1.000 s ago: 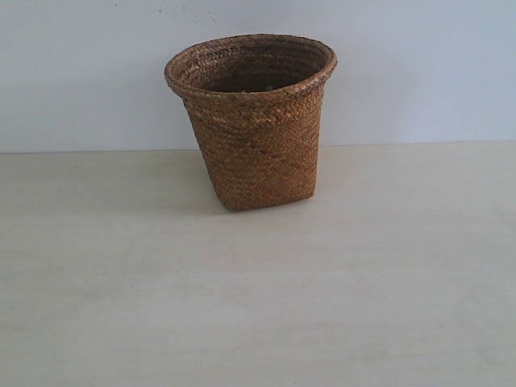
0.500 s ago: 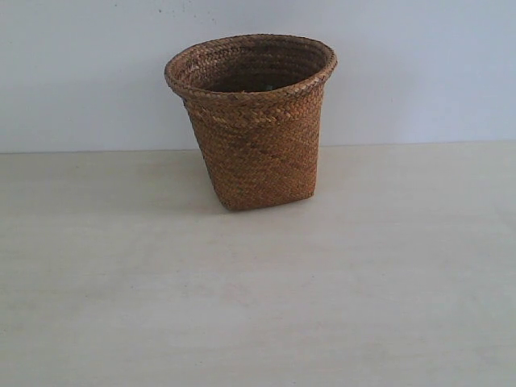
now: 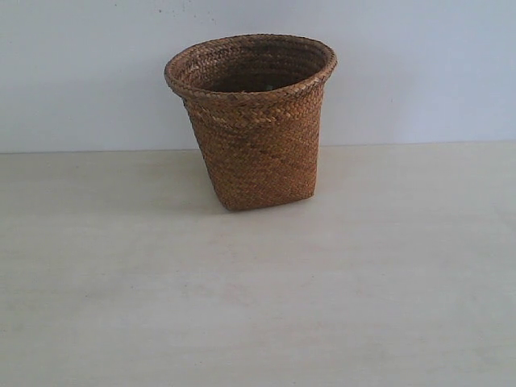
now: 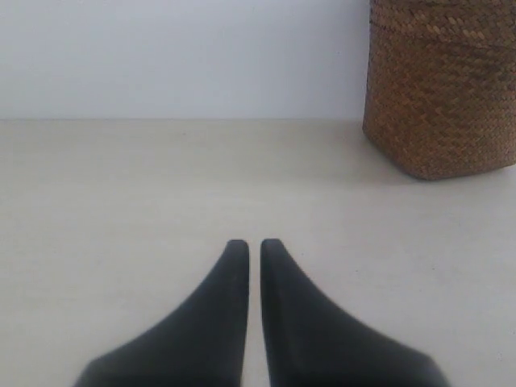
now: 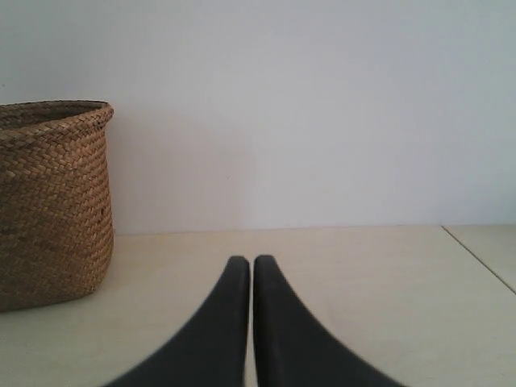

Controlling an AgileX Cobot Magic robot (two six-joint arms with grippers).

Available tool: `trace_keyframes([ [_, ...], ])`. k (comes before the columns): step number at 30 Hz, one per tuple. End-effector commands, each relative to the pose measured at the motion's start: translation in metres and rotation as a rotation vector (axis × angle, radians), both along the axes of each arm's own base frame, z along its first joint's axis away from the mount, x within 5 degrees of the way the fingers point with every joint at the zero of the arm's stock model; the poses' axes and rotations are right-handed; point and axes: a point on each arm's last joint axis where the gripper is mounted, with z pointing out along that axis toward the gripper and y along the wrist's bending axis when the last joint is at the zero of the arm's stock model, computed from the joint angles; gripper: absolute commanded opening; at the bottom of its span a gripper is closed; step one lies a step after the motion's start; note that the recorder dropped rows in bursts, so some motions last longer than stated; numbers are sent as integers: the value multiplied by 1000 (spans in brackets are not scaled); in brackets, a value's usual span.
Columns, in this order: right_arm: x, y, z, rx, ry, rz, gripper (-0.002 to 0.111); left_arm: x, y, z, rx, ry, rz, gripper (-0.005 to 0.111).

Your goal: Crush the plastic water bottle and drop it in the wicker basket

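Table (image 3: 258, 306): pale, faint wood grain.
On it: wicker basket (image 3: 254, 129), upright, base flat on the surface.
From left gripper (image 4: 254, 242): basket ahead, off to one side, well apart.
From right gripper (image 5: 245, 260): basket ahead, opposite side, apart.

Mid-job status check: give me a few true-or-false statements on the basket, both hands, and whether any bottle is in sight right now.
1. The wicker basket stands upright on the table. True.
2. The plastic water bottle lies on the table in front of the basket. False: no bottle shows in any view, and the inside of the basket is too dark to check.
3. The left hand is shut with nothing between its fingers. True.
4. The right hand grips the basket's rim. False: it is shut on nothing and sits apart from the basket, over bare table.
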Motion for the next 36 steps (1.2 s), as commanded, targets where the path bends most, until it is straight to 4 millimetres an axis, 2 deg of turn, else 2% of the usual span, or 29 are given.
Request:
trace_keyframes([
  [1,0,0,0,-6,-11,-1,0,0,0,-1,-6,-1,4,4],
  [20,0,0,0,-6,-7,-1,0,0,0,-1,-6,-1,4,4],
  [23,1,0,-10,-6,33,0,0,0,0,-1,-6,-1,4,4],
  [24,1,0,-21,0,75,1,0,0,0,-1,-6,-1,4,4],
  [26,-2,0,-21,0,56,2,0,0,0,-1,-6,-1,4,4],
  [30,-4,1,-34,-6,205,6,0,0,0,-1,-6,-1,4,4],
  [36,-6,0,-43,-19,298,6,0,0,0,-1,-6,-1,4,4],
])
